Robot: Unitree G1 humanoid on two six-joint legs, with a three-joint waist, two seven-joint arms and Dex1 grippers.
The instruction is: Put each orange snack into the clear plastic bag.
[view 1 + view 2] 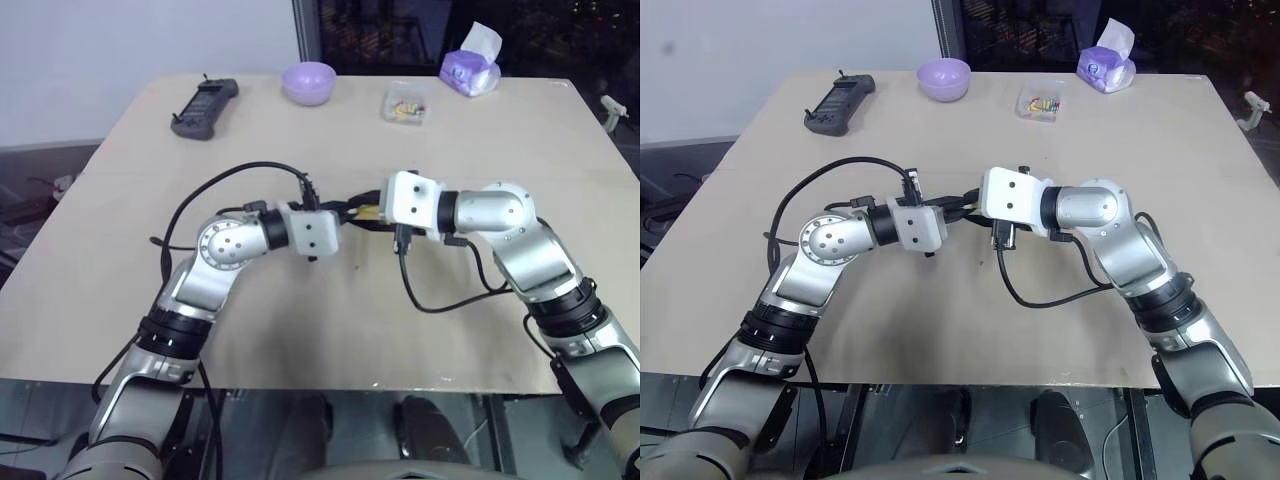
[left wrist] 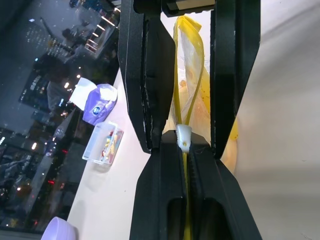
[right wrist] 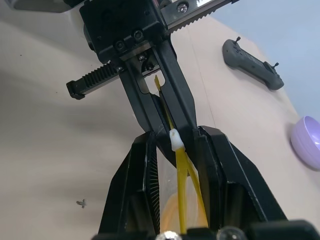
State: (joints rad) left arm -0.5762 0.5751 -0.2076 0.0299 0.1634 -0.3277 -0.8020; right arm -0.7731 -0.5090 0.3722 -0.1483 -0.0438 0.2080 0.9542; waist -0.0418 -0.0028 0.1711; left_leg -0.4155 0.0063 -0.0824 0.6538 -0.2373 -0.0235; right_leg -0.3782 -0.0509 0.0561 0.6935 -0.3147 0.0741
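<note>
Clear crinkly plastic bag (image 2: 192, 95), yellow zip strip, mid-counter: left fingers (image 2: 186, 150) clenched on it; right fingers (image 3: 172, 150) stand apart around the strip. Draw your grippers apart evenly.

Even, soft indoor light, pictures sharp.
Faint shadows lie on the table (image 1: 330, 320); the dark window (image 1: 400, 30) shows small light spots.

Beige table (image 1: 330, 330) — white wall (image 1: 120, 50), dark window (image 1: 400, 30) behind.
</note>
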